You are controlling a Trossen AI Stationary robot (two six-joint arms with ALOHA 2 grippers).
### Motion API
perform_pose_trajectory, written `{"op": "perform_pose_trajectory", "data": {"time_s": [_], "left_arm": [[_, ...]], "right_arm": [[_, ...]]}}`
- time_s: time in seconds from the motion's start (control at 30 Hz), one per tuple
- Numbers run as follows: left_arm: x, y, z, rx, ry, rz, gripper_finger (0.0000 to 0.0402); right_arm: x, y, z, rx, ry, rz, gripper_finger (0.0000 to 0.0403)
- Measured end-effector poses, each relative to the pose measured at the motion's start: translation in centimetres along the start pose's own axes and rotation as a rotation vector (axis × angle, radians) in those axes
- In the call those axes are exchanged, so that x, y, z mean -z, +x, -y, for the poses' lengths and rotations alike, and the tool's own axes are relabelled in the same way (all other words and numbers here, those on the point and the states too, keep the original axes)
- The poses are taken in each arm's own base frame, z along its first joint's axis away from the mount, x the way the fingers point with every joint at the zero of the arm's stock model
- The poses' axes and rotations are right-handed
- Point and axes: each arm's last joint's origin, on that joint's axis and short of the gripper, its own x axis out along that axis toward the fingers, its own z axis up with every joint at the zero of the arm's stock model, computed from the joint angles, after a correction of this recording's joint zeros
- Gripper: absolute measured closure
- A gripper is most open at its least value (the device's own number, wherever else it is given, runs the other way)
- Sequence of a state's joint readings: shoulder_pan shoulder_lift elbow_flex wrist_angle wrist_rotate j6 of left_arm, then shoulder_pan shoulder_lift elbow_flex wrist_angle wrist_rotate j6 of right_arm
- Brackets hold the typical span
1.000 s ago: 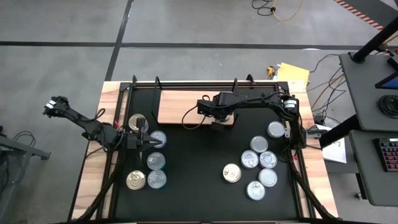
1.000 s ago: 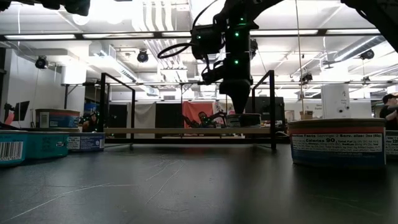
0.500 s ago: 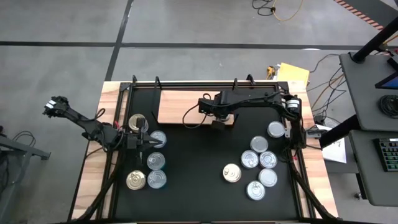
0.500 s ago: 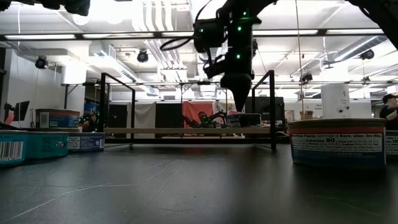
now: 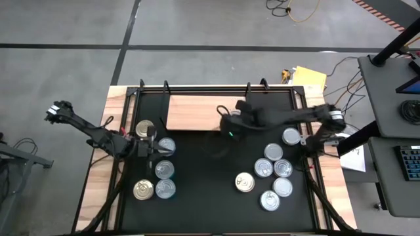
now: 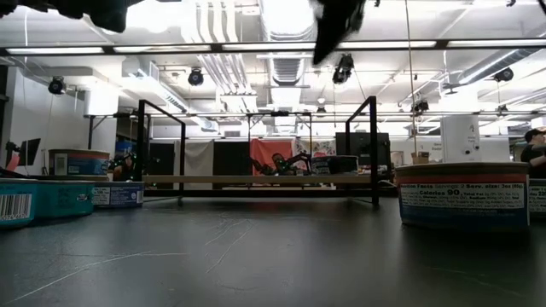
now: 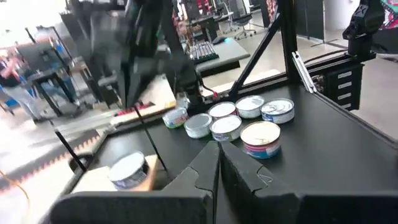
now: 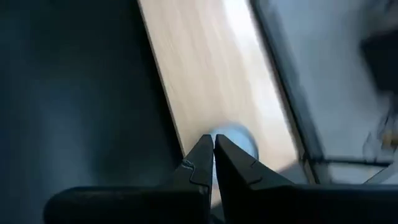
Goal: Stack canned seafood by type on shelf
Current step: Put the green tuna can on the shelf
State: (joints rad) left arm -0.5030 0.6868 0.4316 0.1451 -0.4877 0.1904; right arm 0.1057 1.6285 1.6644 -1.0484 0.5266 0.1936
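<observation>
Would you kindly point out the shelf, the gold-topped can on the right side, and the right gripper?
shelf (image 5: 193,111): high view, bare board top.
gold-topped can (image 5: 245,182): high view, lid centre.
right gripper (image 8: 213,151): right wrist view, between the tips.

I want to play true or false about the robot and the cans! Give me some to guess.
1. Both grippers are shut. True: the left gripper and the right gripper have their fingers together.
2. The right gripper holds a can. False: it holds nothing.
3. The shelf is full of cans. False: most of it is bare wood.
4. A gold-topped can sits near the left gripper. True.
5. All cans sit in one group. False: they make two groups, left and right.
</observation>
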Motion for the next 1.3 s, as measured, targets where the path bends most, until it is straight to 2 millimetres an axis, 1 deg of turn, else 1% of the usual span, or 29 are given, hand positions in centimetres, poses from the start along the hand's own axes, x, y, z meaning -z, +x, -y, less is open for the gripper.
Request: {"op": "perform_pose_trajectory", "data": {"time_s": [0.07, 0.13, 0.17, 0.27, 0.4, 0.53, 0.67, 0.8, 0.9, 1.03, 1.17, 1.3], "left_arm": [[-0.1, 0.6, 0.3, -0.002, -0.055, 0.012, 0.0401], [0.0, 1.2, 0.7, 0.0, -0.114, 0.016, 0.0401], [0.1, 1.6, 1.0, 0.003, -0.139, 0.01, 0.0401], [0.5, 2.5, 1.7, 0.013, -0.198, 0.001, 0.0401], [0.9, 3.1, 2.3, 0.023, -0.3, -0.031, 0.0401], [0.2, 3.4, 2.5, 0.021, -0.428, -0.113, 0.0401], [0.5, 3.8, 2.9, -0.012, -0.521, -0.299, 0.0401], [0.5, 4.3, 3.4, -0.088, -0.613, -0.493, 0.0401], [0.5, 4.6, 4.0, -0.125, -0.667, -0.661, 0.0401], [0.1, 5.3, 5.0, -0.161, -0.718, -0.852, 0.0401], [-0.5, 6.7, 6.2, -0.207, -0.701, -0.927, 0.0401], [-0.7, 8.5, 7.6, -0.21, -0.722, -1.012, 0.0401]], "right_arm": [[0.4, -2.0, -1.5, -0.029, -0.025, 0.092, 0.0394], [0.9, -3.4, -2.8, -0.082, -0.045, 0.195, 0.0394], [1.2, -3.9, -3.4, -0.105, -0.06, 0.241, 0.0394], [2.3, -4.7, -4.8, -0.153, -0.113, 0.363, 0.0394], [3.8, -4.3, -6.0, -0.184, -0.15, 0.46, 0.0394], [5.7, -3.5, -6.3, -0.192, -0.158, 0.451, 0.0394], [7.6, -2.6, -6.6, -0.197, -0.144, 0.406, 0.0394], [9.7, -1.9, -7.6, -0.218, -0.148, 0.368, 0.0394], [10.8, -1.7, -8.4, -0.237, -0.127, 0.347, 0.0394], [11.7, -1.5, -9.1, -0.258, -0.103, 0.339, 0.0394], [12.1, -1.3, -9.6, -0.275, -0.09, 0.367, 0.0394], [12.5, -0.9, -9.7, -0.277, -0.08, 0.366, 0.0394]]}}
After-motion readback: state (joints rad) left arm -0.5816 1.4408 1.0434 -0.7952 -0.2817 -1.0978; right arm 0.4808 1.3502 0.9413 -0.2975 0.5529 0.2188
